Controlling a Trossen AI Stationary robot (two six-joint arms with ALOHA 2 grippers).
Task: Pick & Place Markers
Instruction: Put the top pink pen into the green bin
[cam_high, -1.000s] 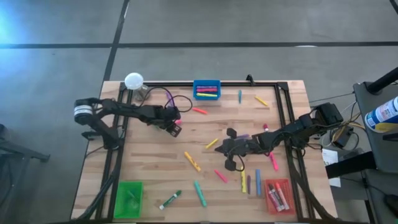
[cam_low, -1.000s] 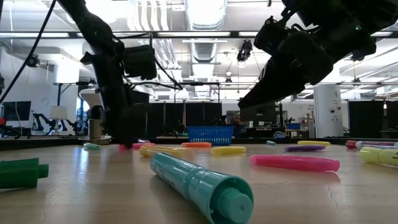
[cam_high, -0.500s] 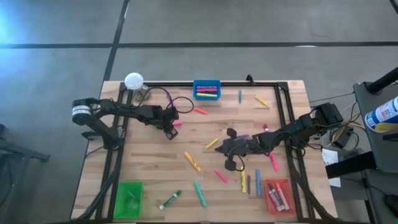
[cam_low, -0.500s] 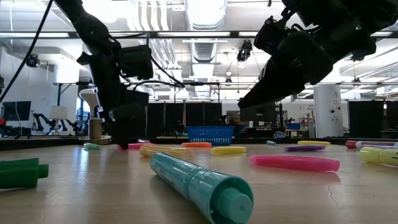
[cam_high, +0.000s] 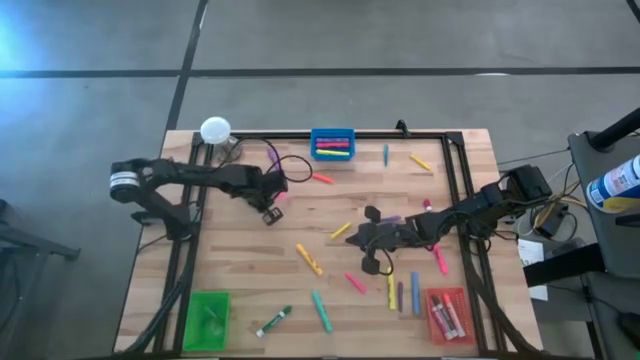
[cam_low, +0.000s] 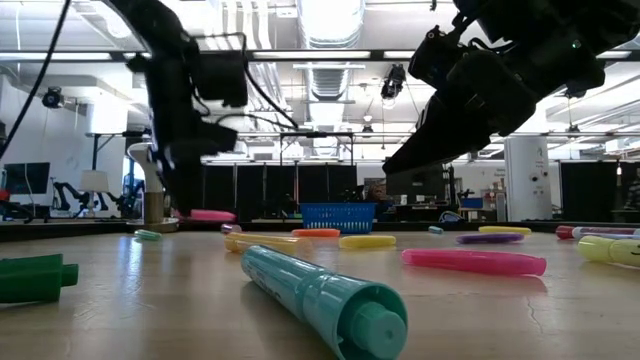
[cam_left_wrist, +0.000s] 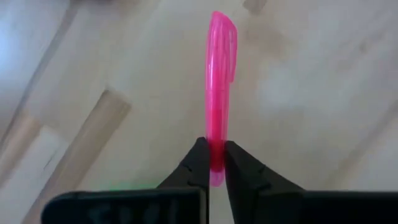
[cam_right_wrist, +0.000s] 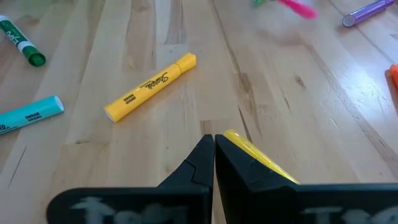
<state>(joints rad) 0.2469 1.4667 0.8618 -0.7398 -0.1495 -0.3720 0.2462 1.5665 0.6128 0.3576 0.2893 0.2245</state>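
Across the wooden desk (cam_high: 250, 280), markers scattered widely, most between its middle and right side; blue tray (cam_high: 332, 143) at the far edge holding several markers, red tray (cam_high: 446, 314) at the near right corner holding a few more, green tray (cam_high: 209, 318) at the near left corner; white round object (cam_high: 214, 129) at the far left corner, beside the dark frame running round the desk.

Reaching in from the left edge, left arm with left hand (cam_high: 271, 206) near the far-left part of the desk, fingers (cam_left_wrist: 198, 165) pinched tight on one end of a pink marker (cam_left_wrist: 221, 87); marker raised clear of the wood in the low view (cam_low: 211, 215), lying roughly level, sticking straight out past the fingertips.

Reaching in from the right edge, right arm with right hand (cam_high: 352, 236) over the middle of the desk, fingers (cam_right_wrist: 200, 157) pressed together with nothing between them; yellow marker (cam_right_wrist: 252, 153) just beside one finger on the wood, contact unclear.

Closer to the near edge: yellow Sharpie (cam_right_wrist: 150, 87) lying apart from that hand; teal marker (cam_low: 322, 295) large in the low view; green-and-white marker (cam_high: 273, 320) near the green tray.
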